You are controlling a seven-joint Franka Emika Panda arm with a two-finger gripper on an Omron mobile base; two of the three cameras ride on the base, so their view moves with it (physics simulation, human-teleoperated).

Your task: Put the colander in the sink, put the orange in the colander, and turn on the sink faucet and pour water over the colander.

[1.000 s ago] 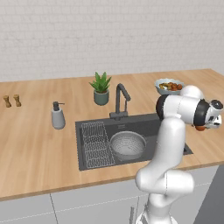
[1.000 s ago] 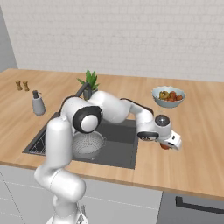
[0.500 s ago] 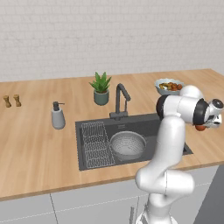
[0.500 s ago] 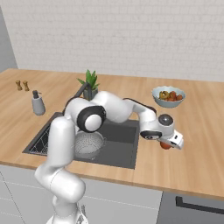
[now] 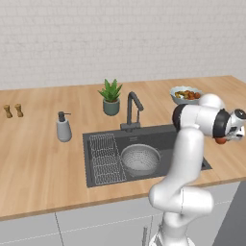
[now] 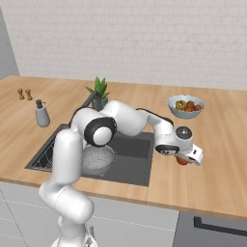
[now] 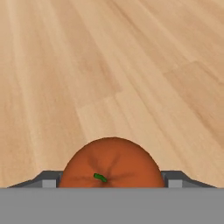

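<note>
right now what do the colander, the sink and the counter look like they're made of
Colander: looks like brushed grey metal, going by its dull sheen and the small holes dotted over the bowl.
Sink: dark grey with a matte, even finish; could be composite or coated metal, the look leaves it open.
Counter: light wood, plank seams and grain lines showing, most clearly in the hand view.

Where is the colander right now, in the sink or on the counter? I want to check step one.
In the sink. The colander sits upright on the floor of the sink, beside the wire rack.
</note>
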